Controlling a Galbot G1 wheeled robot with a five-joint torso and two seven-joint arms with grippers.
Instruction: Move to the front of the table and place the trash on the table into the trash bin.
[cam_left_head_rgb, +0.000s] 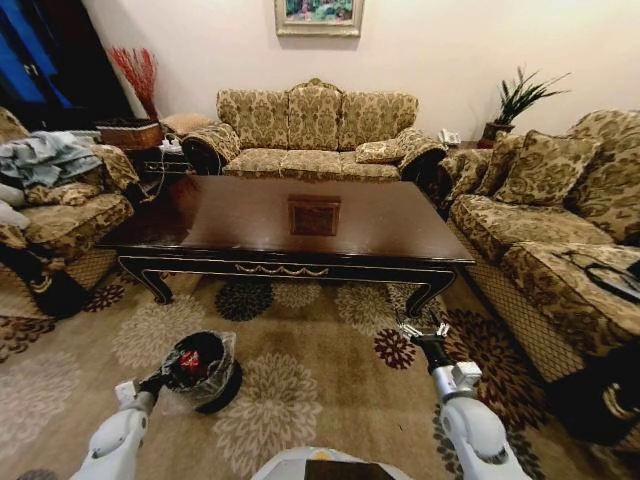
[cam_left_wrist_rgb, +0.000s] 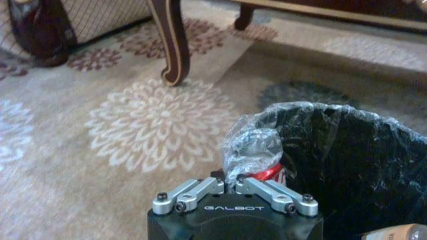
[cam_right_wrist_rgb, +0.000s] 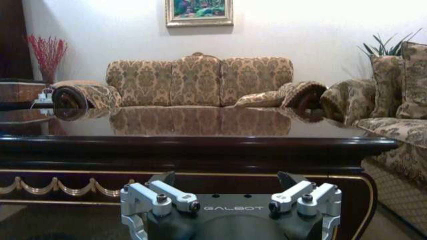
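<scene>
Two tools: the left tool (cam_left_wrist_rgb: 230, 186), pressed together, pinches the crinkly clear liner at the round black bin's (cam_left_head_rgb: 222, 391) rim beside a red can (cam_left_wrist_rgb: 267, 174); the right tool (cam_right_wrist_rgb: 227, 181), spread, faces the glossy table's (cam_left_head_rgb: 250, 225) front edge.

Red can (cam_left_wrist_rgb: 269, 174) inside lined bin (cam_left_head_rgb: 205, 372)

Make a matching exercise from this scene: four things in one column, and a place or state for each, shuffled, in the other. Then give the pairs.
Things:
1. red can
2. left gripper
3. right gripper
4. trash bin

Places or states:
A. open, low in front of the table's edge
B. on the floral carpet, lined with a clear bag
C. inside the bag, by the bin's rim
D. shut on the clear bag over the bin's edge

Pairs: 1-C, 2-D, 3-A, 4-B
</scene>
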